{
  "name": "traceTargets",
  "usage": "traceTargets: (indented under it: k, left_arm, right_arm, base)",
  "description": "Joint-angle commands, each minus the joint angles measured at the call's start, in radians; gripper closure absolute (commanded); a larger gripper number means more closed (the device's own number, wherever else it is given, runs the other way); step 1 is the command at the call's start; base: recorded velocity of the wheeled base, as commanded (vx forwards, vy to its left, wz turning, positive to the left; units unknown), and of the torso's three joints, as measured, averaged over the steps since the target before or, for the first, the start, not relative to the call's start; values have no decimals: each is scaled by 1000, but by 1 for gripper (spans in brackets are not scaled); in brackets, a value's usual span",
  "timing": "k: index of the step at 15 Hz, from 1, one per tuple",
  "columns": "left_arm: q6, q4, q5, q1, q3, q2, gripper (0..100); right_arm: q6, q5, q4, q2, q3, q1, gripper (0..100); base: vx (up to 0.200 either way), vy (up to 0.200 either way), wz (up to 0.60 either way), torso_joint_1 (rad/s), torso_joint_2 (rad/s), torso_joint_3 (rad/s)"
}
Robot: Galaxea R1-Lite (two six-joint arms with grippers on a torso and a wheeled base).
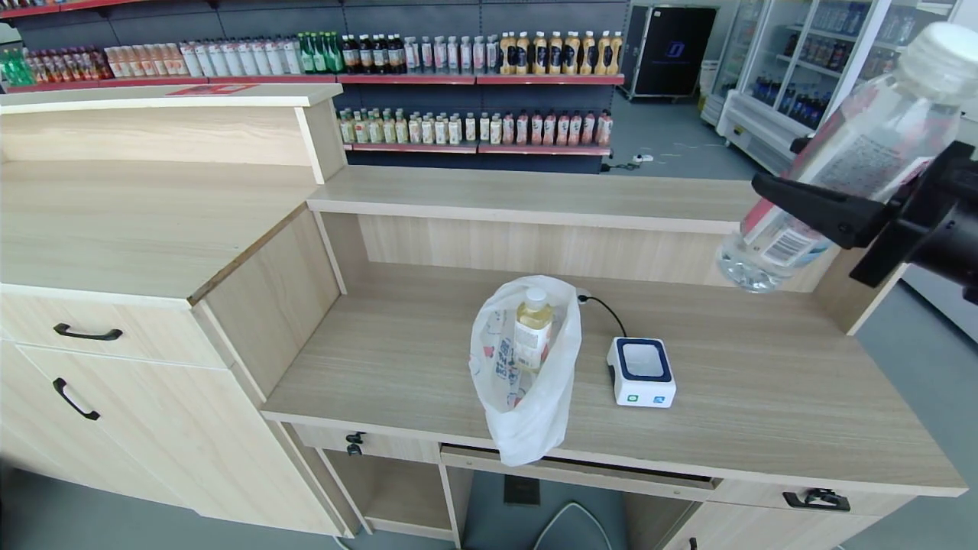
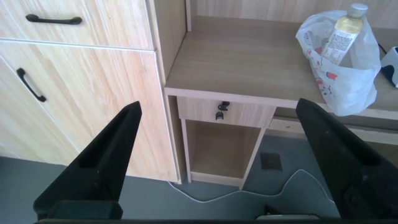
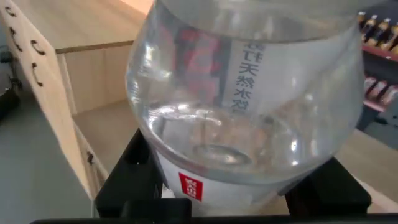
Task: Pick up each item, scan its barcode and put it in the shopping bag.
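Above the tabletop (image 1: 764, 397), with the shopping bag (image 1: 527, 412) well below and left of it, the right claw (image 1: 795, 172) clenches a water bottle (image 1: 848, 160) that may slip through its smooth-sided grip, long axis slanted, cap up, base down toward the scanner (image 1: 642, 372); the left claw (image 2: 217, 109) hangs spread, empty.

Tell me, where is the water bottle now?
In the head view, the water bottle sits tilted in the right gripper at the robot's right, above the counter.
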Motion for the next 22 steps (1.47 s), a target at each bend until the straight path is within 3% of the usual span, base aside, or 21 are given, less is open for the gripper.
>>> traceTargets:
  k: [1, 2, 7, 11, 14, 18, 22]
  left_arm:
    - [0, 0, 0, 0, 0, 0, 0]
    - [0, 0, 0, 0, 0, 0, 0]
    - [0, 0, 0, 0, 0, 0, 0]
    - [0, 0, 0, 0, 0, 0, 0]
    - [0, 0, 0, 0, 0, 0, 0]
    - [0, 0, 0, 0, 0, 0, 0]
    - [0, 0, 0, 0, 0, 0, 0]
  right_arm:
    - [-224, -13, -317, 293, 135, -187, 100]
    - [-322, -13, -438, 391, 145, -243, 100]
    - [-442, -4, -745, 658, 142, -305, 100]
    - [-511, 79, -745, 739, 134, -319, 100]
    - [-586, 225, -745, 839, 54, -349, 100]
    - [-612, 294, -745, 926, -52, -348, 100]
    - [-629, 364, -745, 972, -75, -348, 100]
  base:
    - [0, 0, 0, 0, 0, 0]
    - [0, 0, 0, 0, 0, 0]
    - [0, 0, 0, 0, 0, 0]
    - [0, 0, 0, 0, 0, 0]
    - [0, 0, 0, 0, 0, 0]
    - [0, 0, 0, 0, 0, 0]
    - [0, 0, 0, 0, 0, 0]
